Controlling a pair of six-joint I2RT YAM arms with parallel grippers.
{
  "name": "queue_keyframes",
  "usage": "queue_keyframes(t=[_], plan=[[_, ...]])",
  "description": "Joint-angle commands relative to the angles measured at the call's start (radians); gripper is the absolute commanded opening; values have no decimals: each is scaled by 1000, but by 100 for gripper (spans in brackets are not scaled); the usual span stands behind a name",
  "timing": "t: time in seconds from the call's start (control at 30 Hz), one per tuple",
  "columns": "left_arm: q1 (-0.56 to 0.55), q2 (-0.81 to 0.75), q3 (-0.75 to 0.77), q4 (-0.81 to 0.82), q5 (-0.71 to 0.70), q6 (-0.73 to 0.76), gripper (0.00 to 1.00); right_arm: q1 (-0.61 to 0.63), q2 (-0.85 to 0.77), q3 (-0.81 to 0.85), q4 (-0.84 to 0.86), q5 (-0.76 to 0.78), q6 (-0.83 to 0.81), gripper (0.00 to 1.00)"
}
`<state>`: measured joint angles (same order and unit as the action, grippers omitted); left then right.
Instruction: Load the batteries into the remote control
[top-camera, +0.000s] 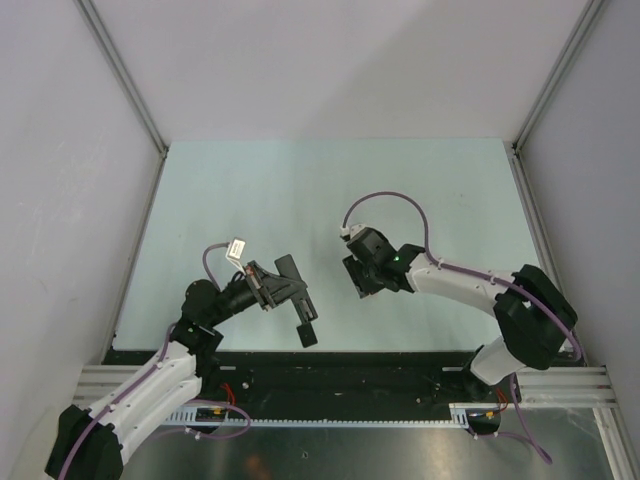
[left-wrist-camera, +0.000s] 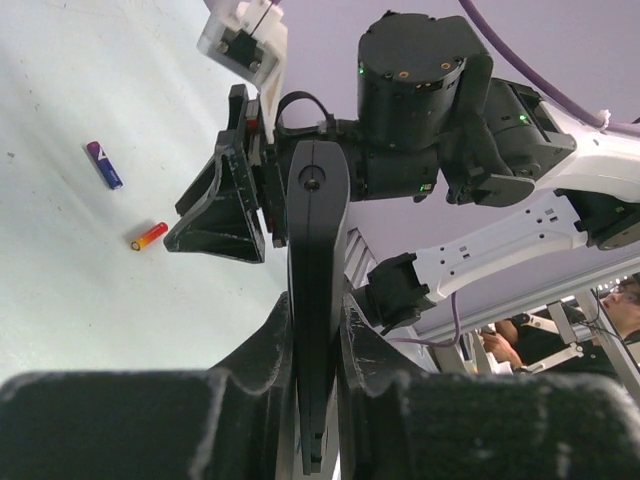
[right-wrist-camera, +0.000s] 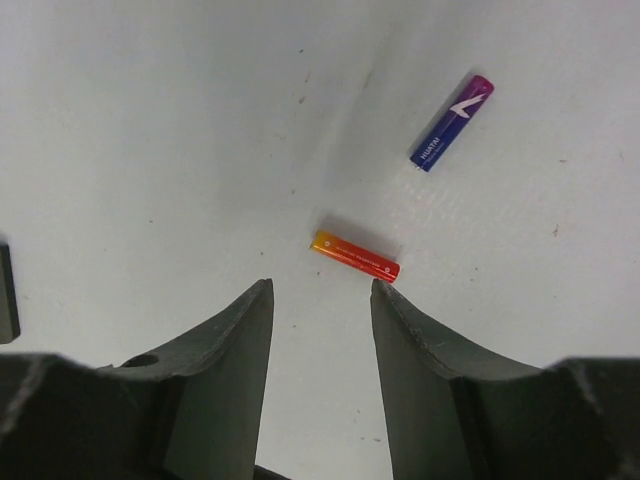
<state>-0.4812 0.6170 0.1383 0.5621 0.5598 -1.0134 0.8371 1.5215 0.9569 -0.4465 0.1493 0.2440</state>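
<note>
My left gripper (top-camera: 297, 300) (left-wrist-camera: 316, 312) is shut on the middle of the remote control (top-camera: 307, 333) (left-wrist-camera: 318, 230), a slim black bar held above the table. Two batteries lie on the pale table: a red-orange one (right-wrist-camera: 355, 256) (left-wrist-camera: 149, 236) and a dark blue-purple one (right-wrist-camera: 452, 123) (left-wrist-camera: 104, 165). My right gripper (top-camera: 358, 280) (right-wrist-camera: 320, 288) hangs open above the table, with nothing between its fingers. The red-orange battery lies just beyond its fingertips. In the top view both batteries are hidden under the right gripper.
A dark object's edge (right-wrist-camera: 5, 295) shows at the left border of the right wrist view. The right arm's fingers (left-wrist-camera: 220, 215) hang close beyond the remote's far end. Grey walls (top-camera: 80, 150) enclose the table (top-camera: 300, 190) on three sides.
</note>
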Motion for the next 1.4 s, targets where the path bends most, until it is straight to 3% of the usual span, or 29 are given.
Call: queue_keyframes(t=[0.0, 0.43, 1.37], plan=[[-2, -11, 14, 21, -8, -10, 0, 13, 40, 57, -23, 36, -71, 48], [-14, -7, 15, 18, -23, -13, 0, 14, 155, 100, -37, 53, -97, 45], [-40, 58, 44, 16, -49, -8, 0, 3, 224, 105, -37, 9, -28, 32]])
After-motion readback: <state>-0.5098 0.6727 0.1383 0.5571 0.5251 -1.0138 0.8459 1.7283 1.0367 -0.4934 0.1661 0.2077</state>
